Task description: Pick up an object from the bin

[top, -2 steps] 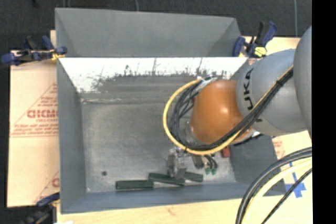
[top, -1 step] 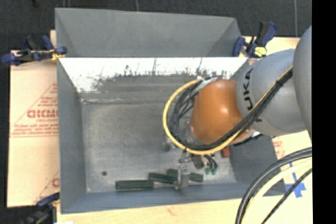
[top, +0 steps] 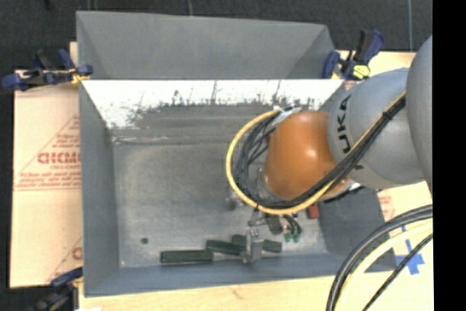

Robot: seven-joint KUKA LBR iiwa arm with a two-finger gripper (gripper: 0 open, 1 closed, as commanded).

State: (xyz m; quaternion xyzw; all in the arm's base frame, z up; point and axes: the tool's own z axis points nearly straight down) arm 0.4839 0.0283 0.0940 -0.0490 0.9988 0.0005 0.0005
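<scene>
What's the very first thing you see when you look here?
A big orange dome on the robot arm, ringed by cables, hangs over the right side of the grey bin. Under it the gripper is down among dark green strips lying along the bin's near wall.

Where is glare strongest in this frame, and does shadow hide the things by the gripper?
Camera view: glare washes the bin's sloped back wall nearly white; the orange wrist cover shows a soft highlight; the bin floor is evenly dim, and the dark green strips by the gripper read plainly against it, no heavy shadow.
</scene>
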